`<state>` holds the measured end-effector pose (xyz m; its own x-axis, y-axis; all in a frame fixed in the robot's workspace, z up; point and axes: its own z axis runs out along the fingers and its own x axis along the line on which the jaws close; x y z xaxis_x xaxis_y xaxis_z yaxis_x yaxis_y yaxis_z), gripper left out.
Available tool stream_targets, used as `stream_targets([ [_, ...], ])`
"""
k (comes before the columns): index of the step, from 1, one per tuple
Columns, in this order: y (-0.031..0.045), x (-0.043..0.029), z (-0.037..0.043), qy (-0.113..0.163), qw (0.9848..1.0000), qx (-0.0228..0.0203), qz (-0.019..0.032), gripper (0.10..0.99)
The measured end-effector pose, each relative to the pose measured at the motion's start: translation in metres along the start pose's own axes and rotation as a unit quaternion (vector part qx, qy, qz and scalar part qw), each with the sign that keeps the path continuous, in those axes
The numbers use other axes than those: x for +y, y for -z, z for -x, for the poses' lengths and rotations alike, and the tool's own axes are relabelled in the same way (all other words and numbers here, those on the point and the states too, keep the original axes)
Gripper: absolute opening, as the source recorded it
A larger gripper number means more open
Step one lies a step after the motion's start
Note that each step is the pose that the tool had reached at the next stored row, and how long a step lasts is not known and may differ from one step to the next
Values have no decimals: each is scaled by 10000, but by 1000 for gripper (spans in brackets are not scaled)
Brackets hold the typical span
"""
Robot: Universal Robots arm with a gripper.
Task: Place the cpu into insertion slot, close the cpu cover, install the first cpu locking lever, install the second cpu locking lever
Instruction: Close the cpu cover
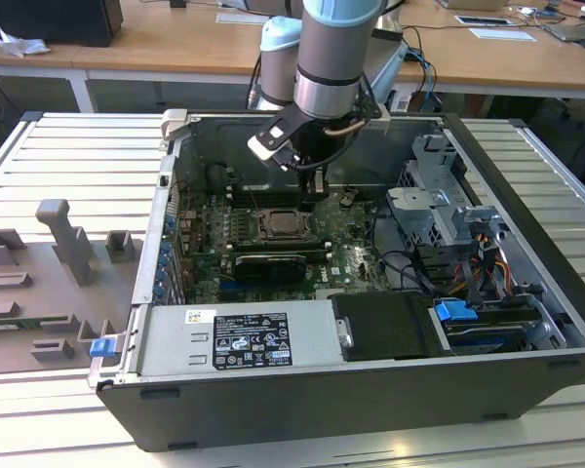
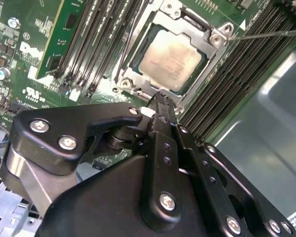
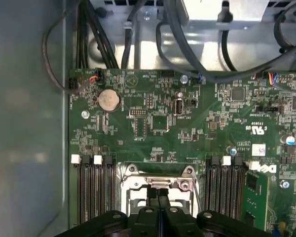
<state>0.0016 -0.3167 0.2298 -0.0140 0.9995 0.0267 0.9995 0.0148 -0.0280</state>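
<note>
1. 1 cpu (image 2: 171, 59) sits in insertion slot (image 1: 278, 224); 1 cpu cover (image 2: 195, 30) down round it.
2. 1 gripper (image 1: 317, 183), fingers together, nothing held, approx 1 o'clock of slot in exterior view.

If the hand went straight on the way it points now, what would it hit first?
Most likely the rim of the cpu cover framing the cpu; the shut hand points at its edge, though depth is unclear.
</note>
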Motion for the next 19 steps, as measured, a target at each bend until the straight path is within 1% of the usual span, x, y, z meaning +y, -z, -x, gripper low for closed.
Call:
stream_targets([
  [3,-6,-43,-2,1,10000,1,0,106],
  [5,-10,-90,-2,4,10000,1,13,106],
  [6,-13,-118,-3,5,10000,0,37,106],
  [9,-22,-171,-4,10,9999,1,107,106],
  [10,-25,-205,-4,13,9999,-1,135,106],
  [14,-29,-291,-4,24,9999,3,147,106],
  [19,-30,-338,-5,26,9999,2,146,106],
])
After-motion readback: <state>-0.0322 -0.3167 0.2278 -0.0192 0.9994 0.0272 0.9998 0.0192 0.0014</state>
